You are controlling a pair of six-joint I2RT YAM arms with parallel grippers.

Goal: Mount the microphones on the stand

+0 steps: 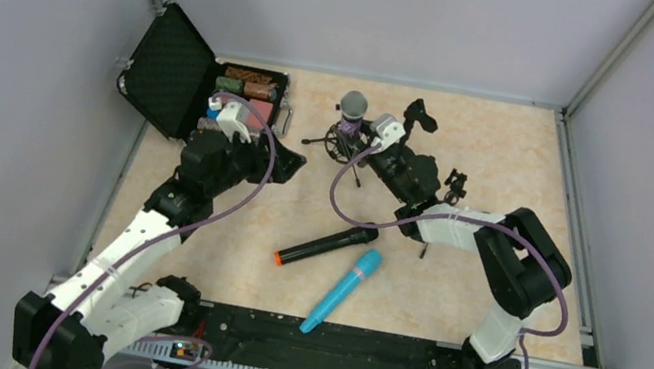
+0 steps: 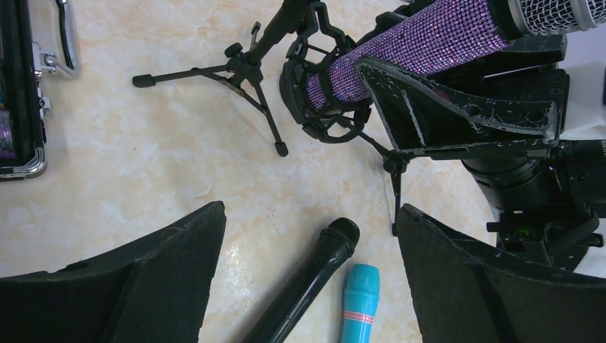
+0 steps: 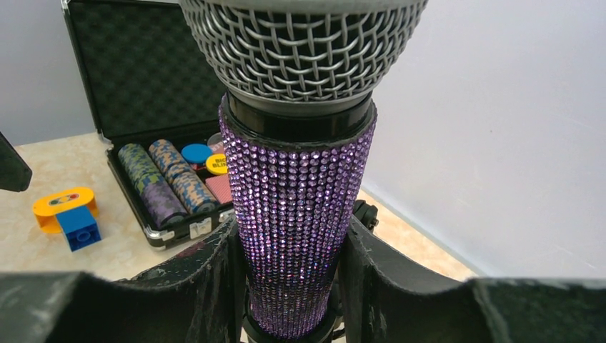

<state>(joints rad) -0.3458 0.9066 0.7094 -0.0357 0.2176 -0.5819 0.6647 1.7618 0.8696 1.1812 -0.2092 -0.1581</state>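
Pale grey walls close in a marbled beige table (image 1: pixel 512 146), seen from above.

**Progress**
- At 10 o'clock an open black case (image 1: pixel 171 66) of poker chips (image 1: pixel 248 81) sits apart from the job.
- Just right of it, the left gripper (image 2: pixel 311 221) hangs over bare table with its jaws spread wide, grasping nothing.
- At 12 o'clock the glittery purple microphone (image 3: pixel 300 236) stands head up. Its lower end passes through the ringed clip (image 2: pixel 314 107) of a tripod stand (image 2: pixel 250 71).
- The right gripper (image 3: pixel 293 300) is clamped around the purple barrel, one finger on each side.
- I judge that microphone to be seated or very nearly so, but it has not been let go.
- Toward 6 o'clock the black microphone (image 1: pixel 327 246), with its orange end, lies flat on the table.
- Just to its right the light blue microphone (image 1: pixel 343 291) also lies flat. Neither is touched by a gripper.
- By my reckoning about one third is done, and two microphones are left to lift and fit.

**Counts**
- One case.
- Three microphones: one in a clip and two on the table.
- At least two tripod bases show in the left wrist view. Dark clips further toward 1 o'clock may belong to a third, but I cannot tell.
- Two grippers: one free, one gripping.
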